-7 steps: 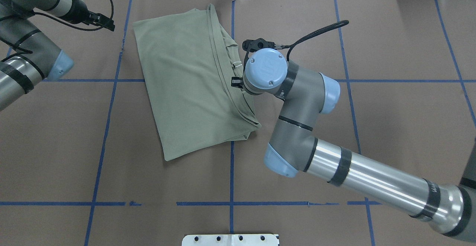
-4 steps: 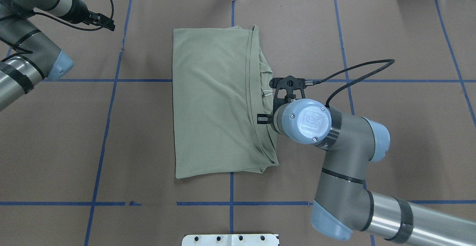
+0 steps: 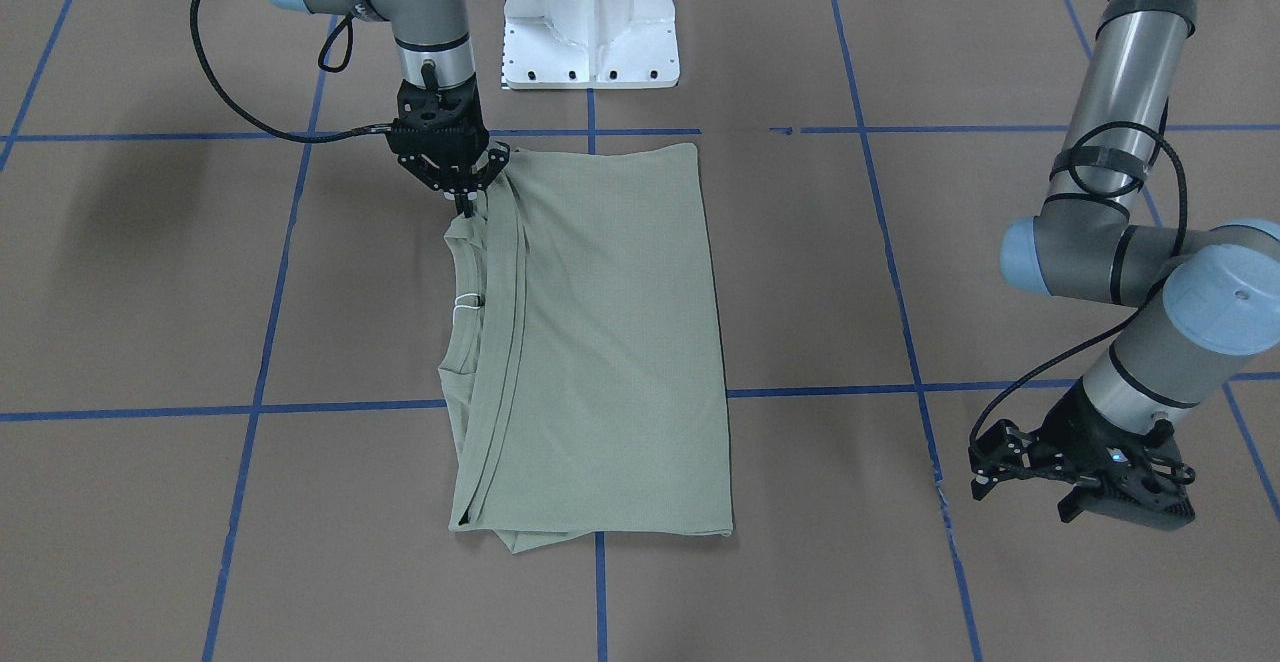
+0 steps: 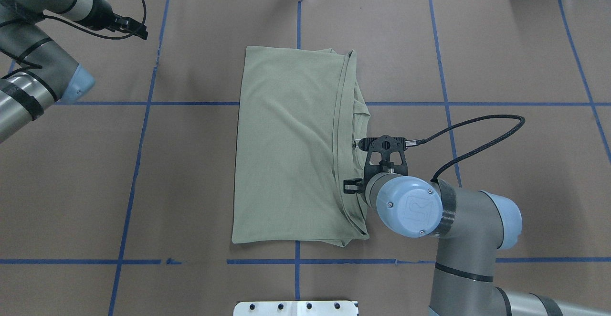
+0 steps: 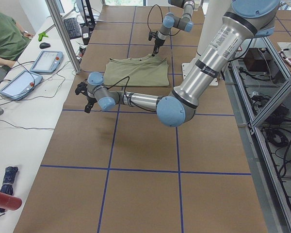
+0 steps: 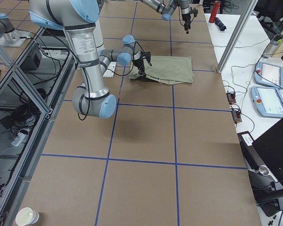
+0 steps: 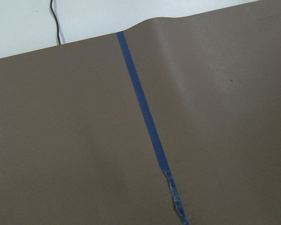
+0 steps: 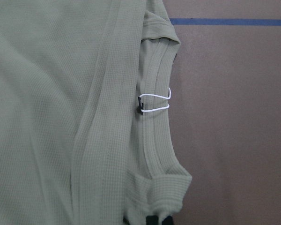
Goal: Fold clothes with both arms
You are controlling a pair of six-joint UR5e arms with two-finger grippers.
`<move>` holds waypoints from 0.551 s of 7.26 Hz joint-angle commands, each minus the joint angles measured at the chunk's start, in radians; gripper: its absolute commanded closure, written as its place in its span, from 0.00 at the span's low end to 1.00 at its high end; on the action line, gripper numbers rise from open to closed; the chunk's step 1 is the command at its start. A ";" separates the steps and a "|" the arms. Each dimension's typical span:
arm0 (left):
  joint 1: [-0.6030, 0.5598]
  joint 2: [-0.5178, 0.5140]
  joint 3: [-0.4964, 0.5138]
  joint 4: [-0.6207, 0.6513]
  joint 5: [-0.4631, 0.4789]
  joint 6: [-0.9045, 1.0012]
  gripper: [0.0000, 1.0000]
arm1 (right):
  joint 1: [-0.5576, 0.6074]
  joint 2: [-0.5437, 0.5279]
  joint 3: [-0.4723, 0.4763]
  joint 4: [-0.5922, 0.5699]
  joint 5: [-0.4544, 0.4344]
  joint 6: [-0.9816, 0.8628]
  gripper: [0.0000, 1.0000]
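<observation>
The clothes are one sage-green shirt, folded into a long rectangle at the table's middle. Its ribbed collar and thin white cord loop show along the folded edge on my right side. My right gripper is shut on that layered edge near the corner closest to the robot base, fingers pointing down. In the right wrist view its fingertips barely show at the bottom. My left gripper hovers open over bare table, far from the shirt.
The white pedestal base stands at the table's near edge. Blue tape lines grid the brown surface, with a torn piece under the left wrist. A side table with tablets and a seated person lies beyond the far edge.
My right gripper has dragged the shirt to the right and toward the robot base, turning it square with the tape grid. The left arm has not moved.
</observation>
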 commanded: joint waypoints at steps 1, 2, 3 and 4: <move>0.000 0.001 0.000 -0.005 0.000 0.000 0.00 | 0.035 0.042 -0.012 -0.005 0.049 -0.088 0.00; 0.000 0.002 0.002 -0.005 0.000 0.000 0.00 | 0.068 0.107 -0.056 -0.028 0.124 -0.112 0.00; 0.002 0.002 0.002 -0.005 0.000 0.000 0.00 | 0.069 0.225 -0.166 -0.063 0.134 -0.112 0.00; 0.002 0.002 0.002 -0.005 0.000 0.000 0.00 | 0.066 0.290 -0.248 -0.070 0.146 -0.125 0.00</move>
